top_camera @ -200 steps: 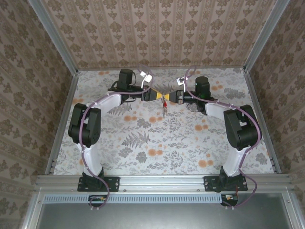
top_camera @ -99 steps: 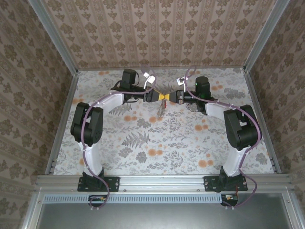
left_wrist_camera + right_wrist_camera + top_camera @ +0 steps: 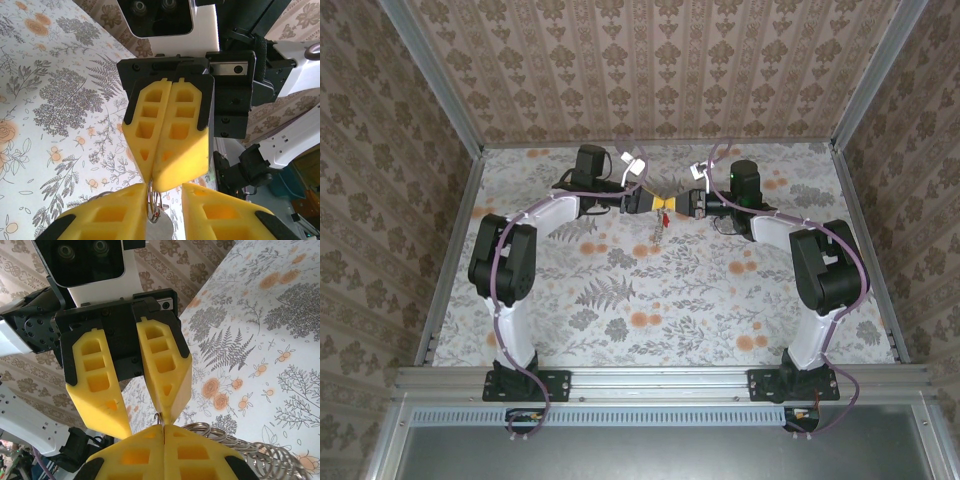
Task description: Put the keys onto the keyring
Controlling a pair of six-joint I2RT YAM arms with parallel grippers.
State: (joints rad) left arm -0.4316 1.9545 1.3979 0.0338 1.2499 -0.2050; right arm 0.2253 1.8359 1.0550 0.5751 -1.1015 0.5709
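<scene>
Keyring (image 3: 150,200) hangs above the floral bench (image 3: 620,310), upper centre of the overhead frame, where we find the right fingers (image 3: 175,135) pressed shut on it. Left fingers (image 3: 162,365) stand parted on either side of the ring, with the red key (image 3: 664,222) dangling just below.

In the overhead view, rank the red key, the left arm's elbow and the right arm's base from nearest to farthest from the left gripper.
1. Red key: hanging right by the left gripper, mid-table.
2. Left elbow: toward the near left.
3. Right base: at the near edge, right side.
</scene>
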